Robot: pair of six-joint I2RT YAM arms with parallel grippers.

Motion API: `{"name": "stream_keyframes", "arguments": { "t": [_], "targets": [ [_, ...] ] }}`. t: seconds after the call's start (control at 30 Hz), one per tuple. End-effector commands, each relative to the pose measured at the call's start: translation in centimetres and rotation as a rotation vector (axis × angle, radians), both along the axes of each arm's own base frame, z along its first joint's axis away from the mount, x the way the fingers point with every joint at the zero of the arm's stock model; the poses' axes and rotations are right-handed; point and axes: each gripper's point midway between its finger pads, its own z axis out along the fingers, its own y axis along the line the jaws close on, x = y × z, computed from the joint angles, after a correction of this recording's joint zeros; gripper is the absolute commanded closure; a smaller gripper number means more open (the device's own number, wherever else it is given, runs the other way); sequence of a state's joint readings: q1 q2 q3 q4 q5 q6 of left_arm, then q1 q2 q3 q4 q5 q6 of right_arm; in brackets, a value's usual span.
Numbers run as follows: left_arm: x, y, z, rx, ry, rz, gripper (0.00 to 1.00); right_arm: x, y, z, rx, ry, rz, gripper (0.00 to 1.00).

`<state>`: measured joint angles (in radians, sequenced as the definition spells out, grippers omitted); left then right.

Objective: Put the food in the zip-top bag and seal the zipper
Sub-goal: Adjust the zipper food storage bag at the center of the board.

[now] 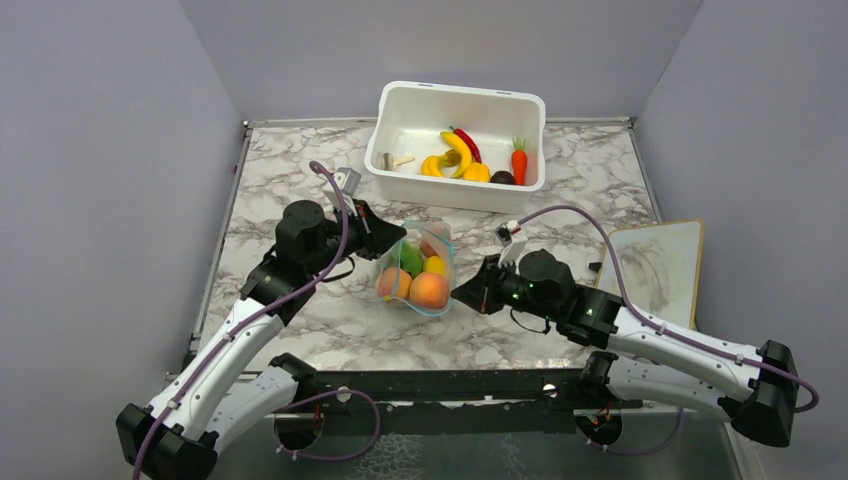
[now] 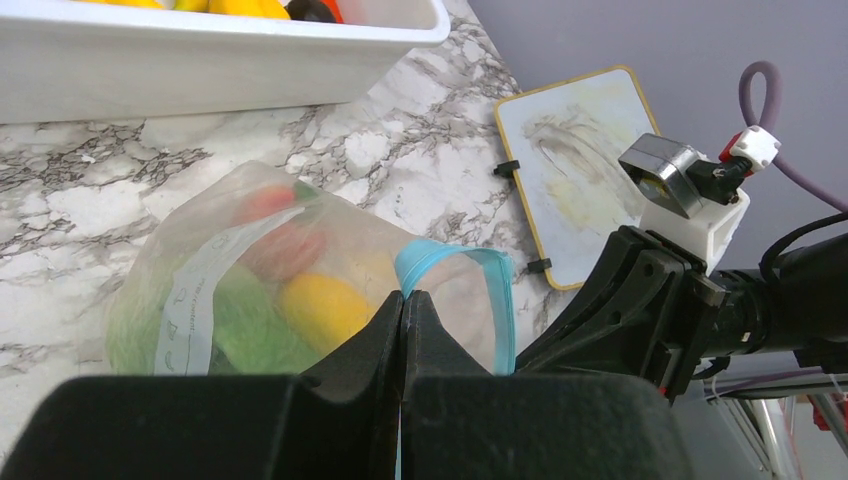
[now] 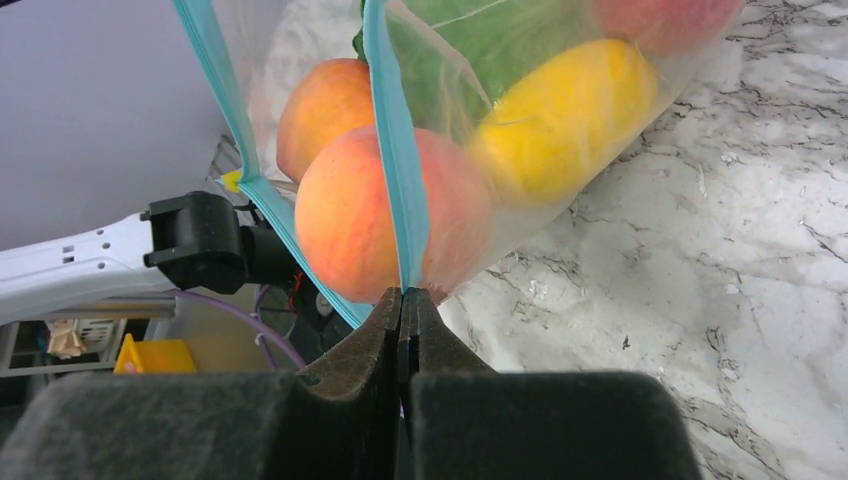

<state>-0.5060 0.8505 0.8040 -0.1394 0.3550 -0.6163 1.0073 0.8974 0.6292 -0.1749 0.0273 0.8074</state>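
Observation:
The clear zip-top bag (image 1: 415, 268) stands on the marble table between my two grippers, its mouth open. Inside are two peaches (image 1: 429, 290), a yellow fruit (image 1: 434, 265) and green lettuce (image 1: 411, 258). My left gripper (image 1: 385, 240) is shut on the light-blue zipper (image 2: 455, 262) at the bag's left end, and my left gripper (image 2: 403, 297) shows the strip rising from its tips. My right gripper (image 1: 462, 292) is shut on the zipper (image 3: 390, 150) at the right end; my right gripper (image 3: 402, 295) sits higher than a peach (image 3: 350, 215) and the yellow fruit (image 3: 560, 115).
A white tub (image 1: 400, 105) at the back holds bananas, a chilli, a carrot and other toy food. A whiteboard tablet (image 1: 655, 265) lies at the right edge. Grey walls close in the table on three sides.

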Motion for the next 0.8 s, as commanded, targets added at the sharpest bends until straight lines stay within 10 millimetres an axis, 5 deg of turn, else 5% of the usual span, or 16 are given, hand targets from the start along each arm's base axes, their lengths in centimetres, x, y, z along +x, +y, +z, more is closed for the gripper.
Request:
{"name": "stream_keyframes", "arguments": {
  "t": [0.0, 0.17, 0.43, 0.63, 0.77],
  "targets": [
    [-0.4, -0.4, 1.7, -0.038, -0.065, -0.029, 1.0, 0.6, 0.9, 4.1, 0.09, -0.082, 0.001, 0.99],
    [-0.4, -0.4, 2.3, -0.037, -0.078, -0.033, 1.0, 1.6, 0.6, 5.8, 0.063, -0.127, -0.03, 0.99],
    [-0.5, -0.5, 2.1, -0.039, -0.068, -0.041, 1.0, 3.2, -2.0, 3.7, -0.059, -0.146, -0.157, 0.99],
    [-1.1, -1.2, 4.4, -0.102, -0.084, -0.086, 1.0, 2.6, -0.7, 10.3, 0.079, -0.249, -0.082, 0.99],
    [-1.2, -1.4, 4.0, -0.078, -0.09, -0.107, 1.0, 3.8, -1.3, 11.2, 0.092, -0.303, -0.152, 0.99]
  ]
}}
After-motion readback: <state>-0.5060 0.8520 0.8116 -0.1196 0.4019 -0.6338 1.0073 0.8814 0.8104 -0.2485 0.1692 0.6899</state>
